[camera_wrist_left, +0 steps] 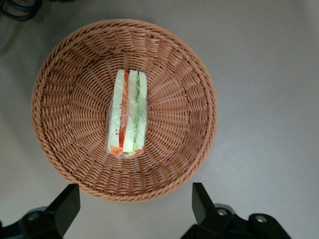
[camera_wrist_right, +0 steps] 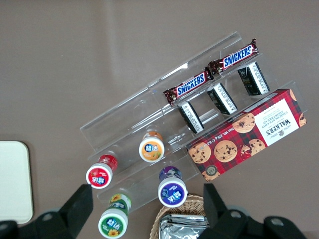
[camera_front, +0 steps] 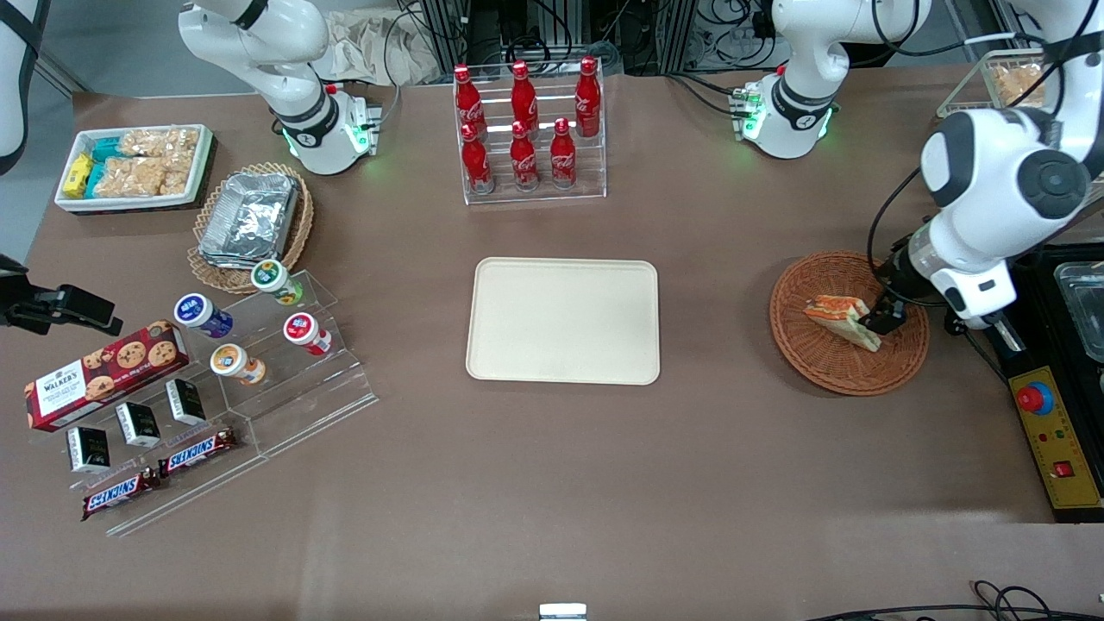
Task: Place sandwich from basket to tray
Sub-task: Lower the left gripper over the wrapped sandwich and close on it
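Sandwich: the sandwich (camera_front: 843,317) lies in the basket, near its middle. In the wrist view the sandwich (camera_wrist_left: 127,113) shows its cut side up, with white bread, a red-orange stripe and a green stripe. It has a clear wrap on it.

Basket: the basket (camera_front: 802,354) is round, brown and woven. It sits on the table (camera_front: 552,483) toward the working arm's end. In the wrist view its rim (camera_wrist_left: 55,64) goes all the way around the sandwich.

Gripper: the gripper (camera_front: 881,321) hangs over the basket, just beside the sandwich. In the wrist view the gripper (camera_wrist_left: 135,204) has its two black fingers (camera_wrist_left: 65,204) spread wide apart. Nothing is between them.

Sandwich and fingers: the fingers are above the basket rim, one toward each side of the sandwich's line. They do not touch the sandwich.

Tray: the tray (camera_front: 563,320) is flat and cream colored. It lies in the middle of the table, well apart from the fingers.

Bottles: six red cola bottles (camera_front: 524,121) stand in a clear rack, farther from the front camera than the tray.

Snacks: a red cookie box (camera_front: 103,375), candy bars (camera_front: 198,450) and small cups (camera_front: 237,362) sit on clear steps at the parked arm's end, far from the fingers.
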Robot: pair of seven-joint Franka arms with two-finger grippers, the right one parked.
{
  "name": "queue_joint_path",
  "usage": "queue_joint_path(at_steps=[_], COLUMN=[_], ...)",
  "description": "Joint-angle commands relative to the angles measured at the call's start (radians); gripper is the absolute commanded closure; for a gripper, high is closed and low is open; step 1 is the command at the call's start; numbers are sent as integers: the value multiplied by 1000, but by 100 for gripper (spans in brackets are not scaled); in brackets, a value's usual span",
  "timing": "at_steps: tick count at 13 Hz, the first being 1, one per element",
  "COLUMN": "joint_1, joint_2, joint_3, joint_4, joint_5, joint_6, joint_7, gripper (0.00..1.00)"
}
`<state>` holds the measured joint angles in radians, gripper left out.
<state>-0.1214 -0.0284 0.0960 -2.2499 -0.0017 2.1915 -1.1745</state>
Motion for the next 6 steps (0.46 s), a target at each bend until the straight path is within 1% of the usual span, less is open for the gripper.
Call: queue_joint_path(at_steps=[1,3,6], joint_1=[8,8,9], joint_2=[-33,-7,45], joint_3=[1,5,8], joint_4=[-115,-186,-223], joint_5=[14,14,11], joint_6=[132,267,359], joint_7=[-31,-31,-33], gripper=[0,0,0])
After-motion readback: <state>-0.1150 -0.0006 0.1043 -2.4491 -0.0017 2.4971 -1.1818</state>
